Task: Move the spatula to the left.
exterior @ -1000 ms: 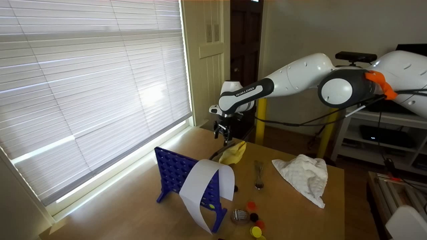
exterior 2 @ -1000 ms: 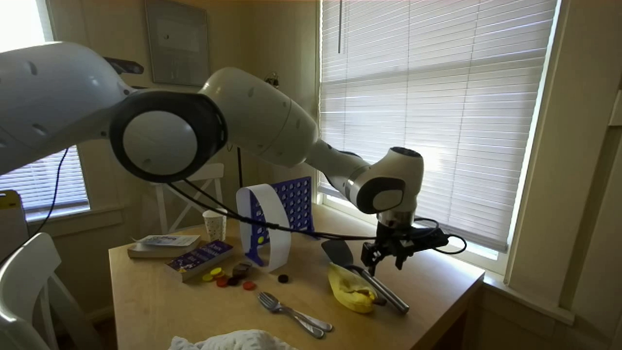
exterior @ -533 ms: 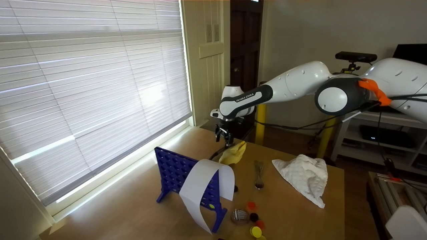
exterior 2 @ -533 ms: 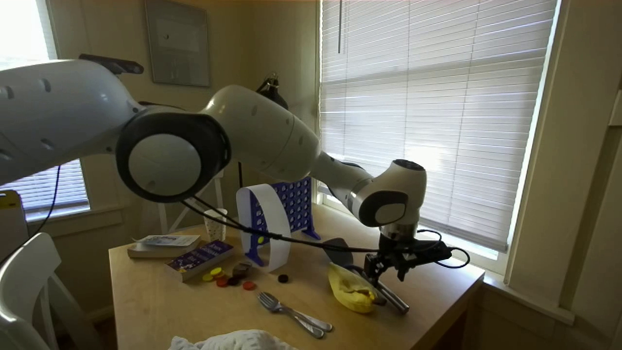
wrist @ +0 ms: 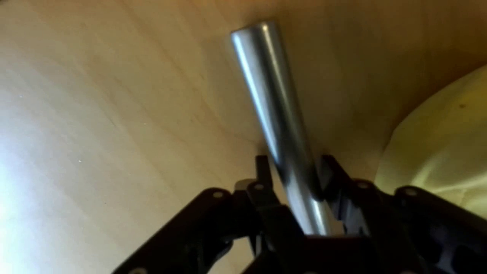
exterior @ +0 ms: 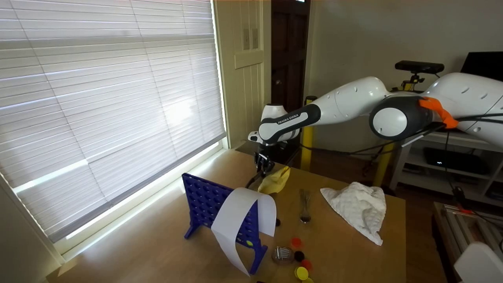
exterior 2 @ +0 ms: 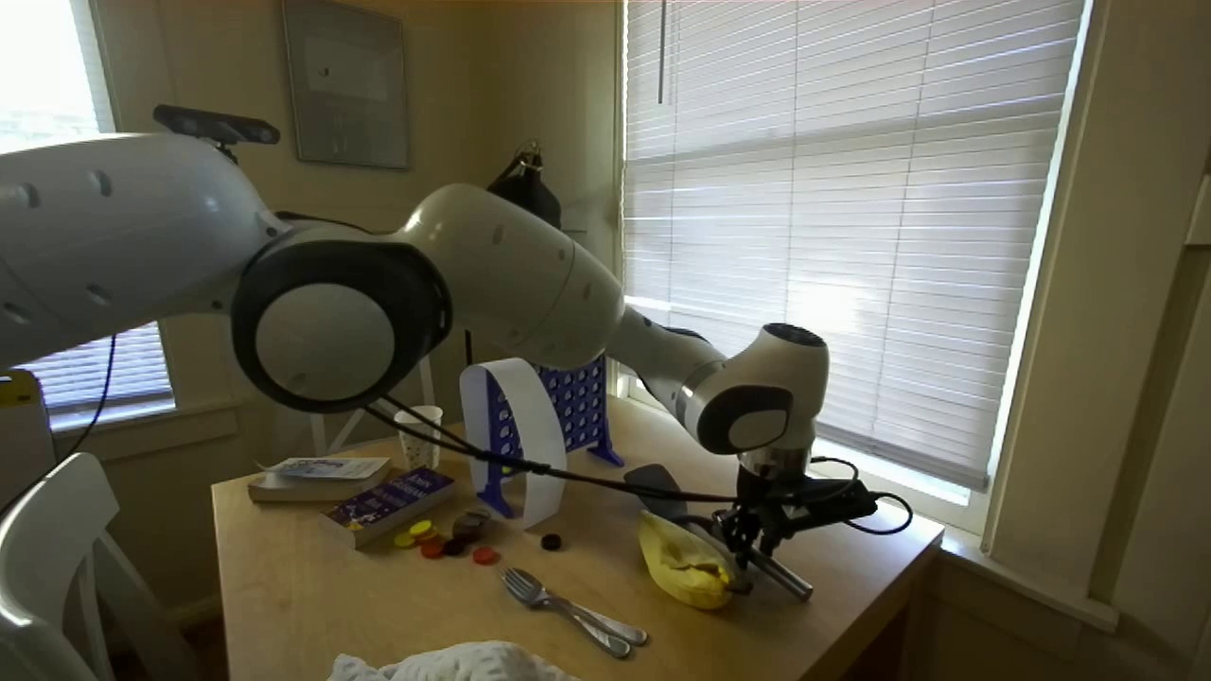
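Observation:
The spatula lies on the table with its dark blade [exterior 2: 656, 480] toward the blue frame and its shiny steel handle [wrist: 271, 91] toward the near edge. My gripper [wrist: 295, 161] is low over that handle and straddles it, one finger on each side. In the wrist view the right finger [wrist: 331, 177] appears to touch the steel, while a thin strip of table shows between handle and left finger [wrist: 263, 171]. The handle runs slantwise between them, and its lower part is hidden by the gripper body. In both exterior views the fingertips are dark and hard to separate.
A yellow, crumpled-looking object [exterior 2: 686, 566] lies right beside the handle. A fork and another utensil [exterior 2: 572, 610], a white cloth [exterior: 357, 208], several discs [exterior 2: 426, 534], books [exterior 2: 388, 501] and a blue frame [exterior: 208, 200] draped with a paper strip [exterior: 239, 208] share the table.
The arm has come down to the spatula handle, and the fingers have drawn much closer together around it. The spatula has shifted and turned slightly. The yellow object has stayed put.

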`<state>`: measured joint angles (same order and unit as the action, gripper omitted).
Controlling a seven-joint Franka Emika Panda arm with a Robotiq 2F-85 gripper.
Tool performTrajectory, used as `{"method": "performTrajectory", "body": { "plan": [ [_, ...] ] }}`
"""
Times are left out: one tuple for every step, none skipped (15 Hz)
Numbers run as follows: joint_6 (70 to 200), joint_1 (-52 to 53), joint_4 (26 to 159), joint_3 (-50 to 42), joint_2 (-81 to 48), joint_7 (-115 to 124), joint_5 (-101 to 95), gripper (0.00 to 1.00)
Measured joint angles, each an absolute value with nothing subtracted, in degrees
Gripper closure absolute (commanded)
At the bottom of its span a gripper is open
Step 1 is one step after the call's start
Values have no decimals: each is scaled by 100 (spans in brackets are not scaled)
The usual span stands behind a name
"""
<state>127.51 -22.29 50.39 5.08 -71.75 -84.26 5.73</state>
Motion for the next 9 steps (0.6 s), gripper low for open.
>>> {"method": "performTrajectory", "body": {
  "plan": [
    [12766,-2227,5036,512,-7165,-8428,573,98],
    [12790,-2224,5036,515,-7151,-8428,573,96],
    [12831,-2222,5035,518,-7133,-8426,573,94],
    [12879,-2220,5036,518,-7116,-8426,573,94],
    [12920,-2220,5036,518,-7093,-8426,572,94],
    [12934,-2221,5039,518,-7058,-8426,572,94],
    [12934,-2223,5059,517,-7004,-8416,572,94],
    [12925,-2226,5096,517,-6936,-8393,572,94],
    [12849,-2234,5145,512,-6846,-8385,572,94]
  ]
}}
